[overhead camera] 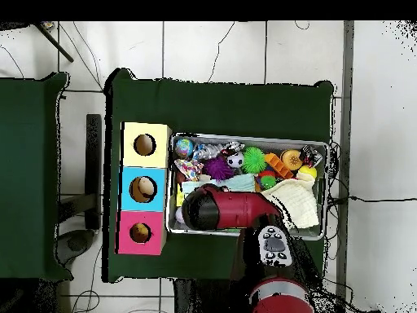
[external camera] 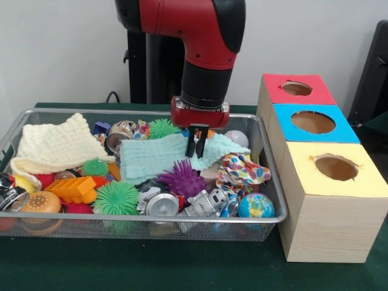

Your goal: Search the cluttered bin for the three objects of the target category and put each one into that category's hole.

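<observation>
The wire mesh bin is full of mixed items and also shows in the overhead view. A mint green cloth lies in its middle, a cream knitted cloth at the left and a patterned cloth at the right. My gripper hangs straight down over the mint cloth. Its fingers stand close together with the tips pinched into the cloth's right part. In the overhead view the arm hides the gripper.
Three wooden boxes with holes stand right of the bin: red, blue, yellow. The bin also holds a purple spiky ball, a green spiky ball, a globe ball, a can and an orange block.
</observation>
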Controlling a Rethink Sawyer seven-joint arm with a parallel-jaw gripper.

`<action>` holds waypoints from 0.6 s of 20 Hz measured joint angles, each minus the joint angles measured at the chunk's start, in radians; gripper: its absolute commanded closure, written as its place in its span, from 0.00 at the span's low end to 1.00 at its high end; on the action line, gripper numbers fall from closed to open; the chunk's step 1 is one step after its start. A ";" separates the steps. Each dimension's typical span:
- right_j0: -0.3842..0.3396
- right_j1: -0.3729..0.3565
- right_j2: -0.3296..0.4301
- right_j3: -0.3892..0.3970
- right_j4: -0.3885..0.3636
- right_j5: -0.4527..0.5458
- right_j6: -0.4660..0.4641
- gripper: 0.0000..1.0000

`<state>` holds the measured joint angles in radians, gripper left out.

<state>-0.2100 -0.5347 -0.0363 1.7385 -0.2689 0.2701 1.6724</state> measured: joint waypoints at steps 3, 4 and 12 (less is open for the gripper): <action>-0.003 -0.019 0.009 0.013 0.000 0.000 0.000 1.00; -0.005 -0.027 0.012 0.017 0.000 0.000 0.000 1.00; -0.011 -0.095 0.020 0.053 0.000 0.000 0.000 1.00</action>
<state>-0.2210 -0.6296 -0.0161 1.7917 -0.2689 0.2705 1.6724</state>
